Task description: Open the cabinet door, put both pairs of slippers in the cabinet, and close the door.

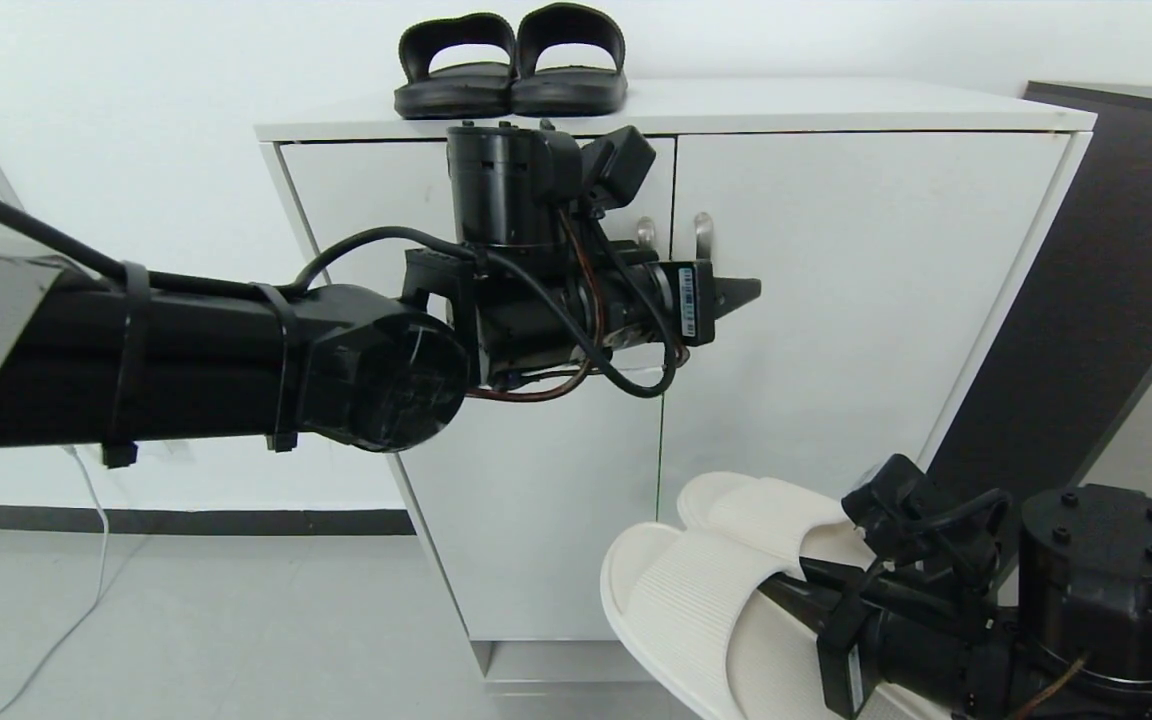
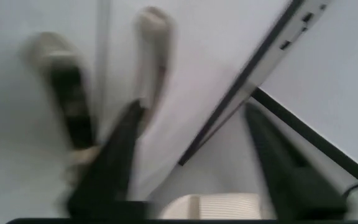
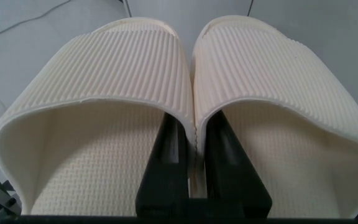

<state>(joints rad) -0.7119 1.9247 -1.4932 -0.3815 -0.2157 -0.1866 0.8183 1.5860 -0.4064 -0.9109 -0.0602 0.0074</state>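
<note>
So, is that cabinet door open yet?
Shut. Both cabinet doors sit flush with the frame, with just a thin seam between them below the handles.

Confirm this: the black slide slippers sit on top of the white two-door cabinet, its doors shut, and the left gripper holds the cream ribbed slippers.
Wrong arm: the right gripper holds the cream ribbed slippers, clamped on their adjoining inner walls, as the right wrist view shows. The rest stands.
</note>
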